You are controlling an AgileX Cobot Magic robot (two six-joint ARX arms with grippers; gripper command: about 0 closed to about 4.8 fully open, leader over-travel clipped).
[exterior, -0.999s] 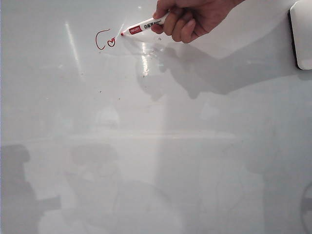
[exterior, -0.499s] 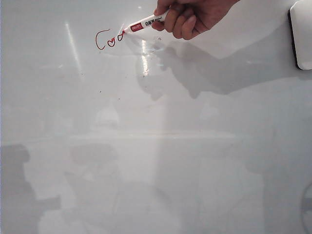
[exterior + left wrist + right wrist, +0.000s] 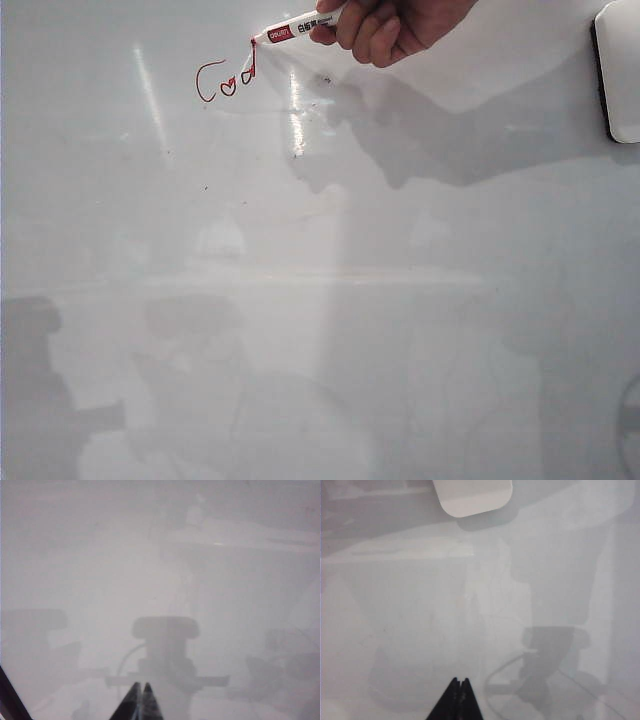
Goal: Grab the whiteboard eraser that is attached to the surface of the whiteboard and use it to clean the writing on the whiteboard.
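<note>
Exterior view: the whiteboard [image 3: 320,300] fills the frame, glossy and grey-white, with reflections and soft shadows across it. Near its upper left the writing [image 3: 226,80] shows as thin red strokes, a large curved letter followed by two small loops. A person's hand [image 3: 395,25] reaches in from the top edge holding a red-and-white marker pen [image 3: 297,28], whose tip touches the top of the last red stroke. The whiteboard eraser [image 3: 620,68] sits at the upper right edge of the board, white with a dark felt layer along its left side, well apart from the writing and the hand. Neither robot arm shows in this view.

In the left wrist view, the left end effector [image 3: 140,687] hangs over bare board, its two dark fingertips pressed together, pinching nothing.

In the right wrist view, the right end effector [image 3: 459,682] is likewise pressed together and empty, and the eraser [image 3: 471,496] lies ahead of it, well apart.
</note>
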